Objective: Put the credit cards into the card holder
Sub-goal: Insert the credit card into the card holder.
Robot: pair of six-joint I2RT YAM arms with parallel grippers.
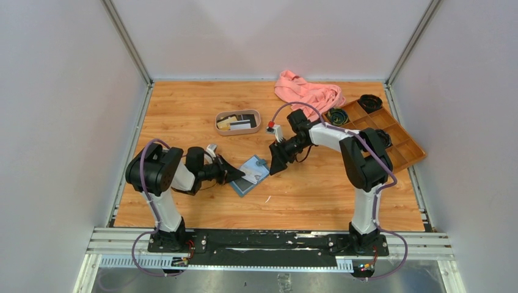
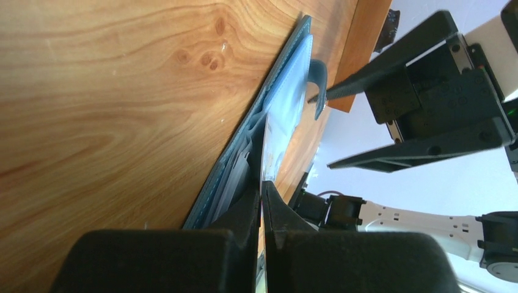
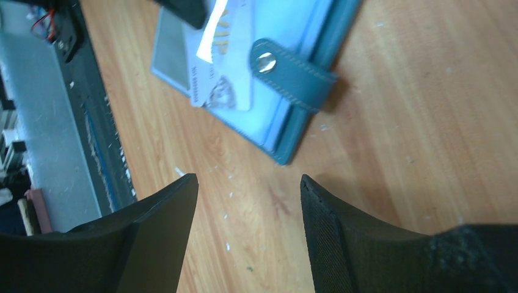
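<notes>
Credit cards (image 1: 237, 124) lie in the tray (image 1: 217, 122); one white card (image 3: 226, 55) is pinched at the card holder (image 3: 293, 122) by the left gripper (image 2: 261, 198); right gripper (image 3: 247, 189) is spread wide.

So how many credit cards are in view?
4: a white card in the left gripper at the card holder; tan card, white-grey card and black card in the oval tray. Others may be hidden.
</notes>
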